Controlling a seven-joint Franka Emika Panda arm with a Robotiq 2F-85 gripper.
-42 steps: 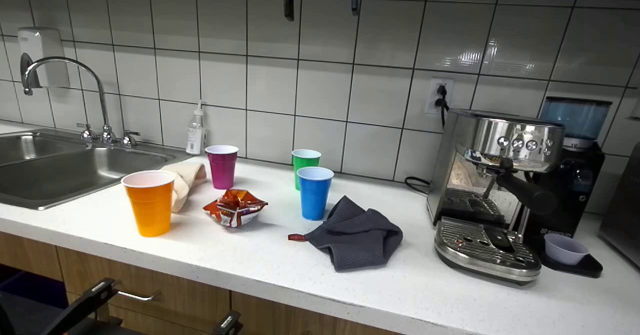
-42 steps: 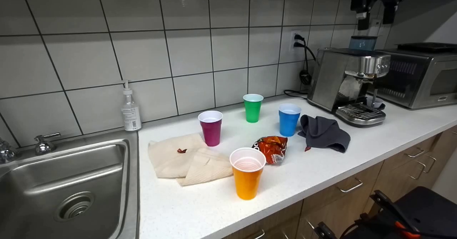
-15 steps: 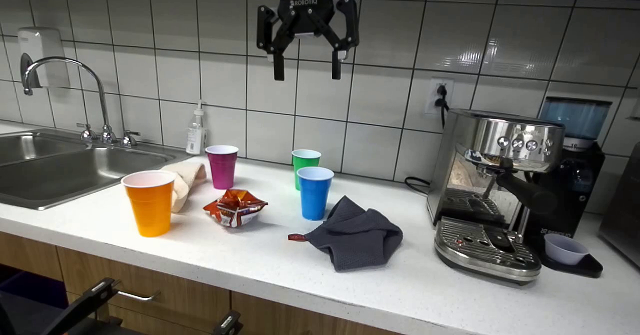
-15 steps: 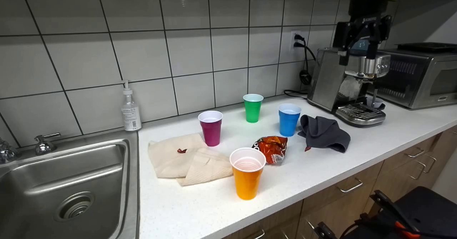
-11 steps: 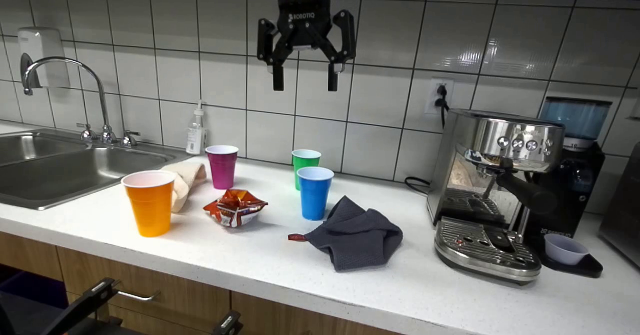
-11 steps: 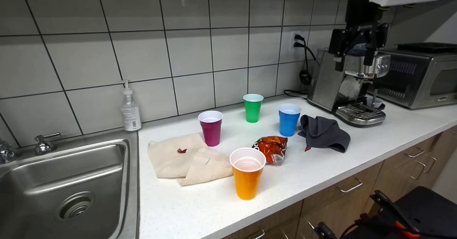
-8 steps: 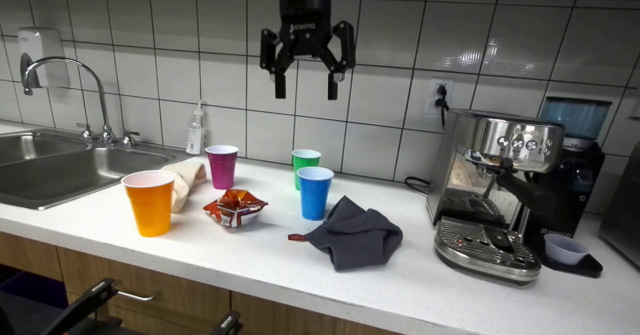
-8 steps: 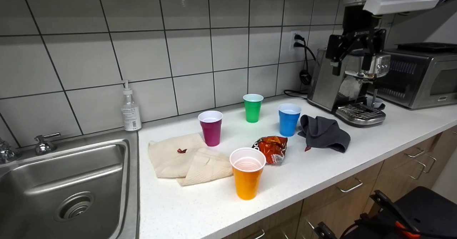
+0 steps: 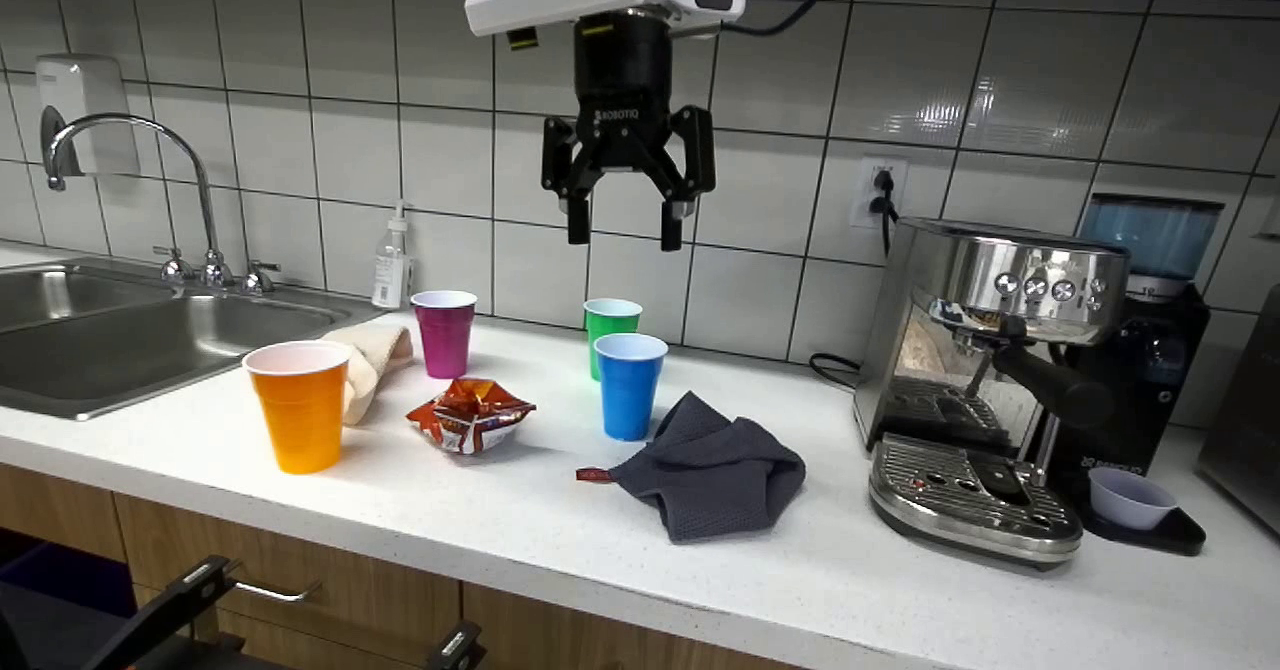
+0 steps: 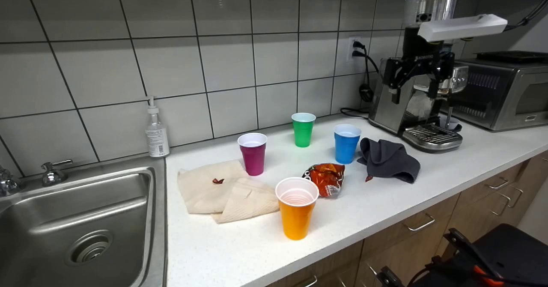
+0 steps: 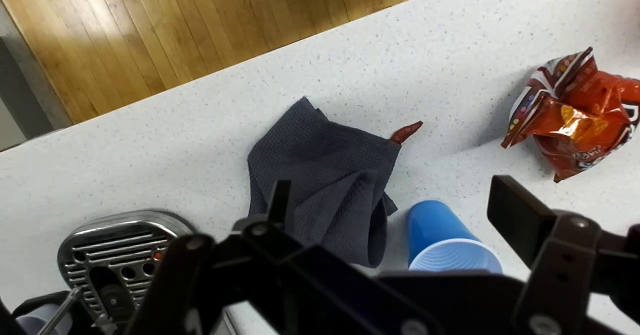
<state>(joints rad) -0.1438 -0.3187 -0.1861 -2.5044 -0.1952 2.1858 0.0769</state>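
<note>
My gripper (image 9: 625, 237) hangs in the air, pointing down with its jaws wide apart and nothing between them. A blue cup (image 9: 628, 395) stands upright below it, touched by neither finger. In the wrist view that blue cup (image 11: 435, 227) shows between the fingers, its near rim part hidden by the gripper body. A crumpled dark grey cloth (image 11: 330, 170) with a red tag lies beside the cup. Behind the blue cup is a green cup (image 9: 610, 322). A red snack bag (image 10: 326, 179), a purple cup (image 10: 253, 156) and an orange cup (image 10: 296, 214) stand towards the sink.
A steel coffee machine (image 9: 1000, 290) is right of the grey cloth, with a microwave (image 10: 505, 90) beyond. The tiled wall (image 9: 760, 200) rises behind the cups. A beige cloth (image 10: 209, 184), soap bottle (image 10: 157, 137) and sink (image 10: 158, 218) are at the left.
The gripper has come down from the top of both exterior views, to well above the cups, and stays open. The cups, bag and cloths have not moved.
</note>
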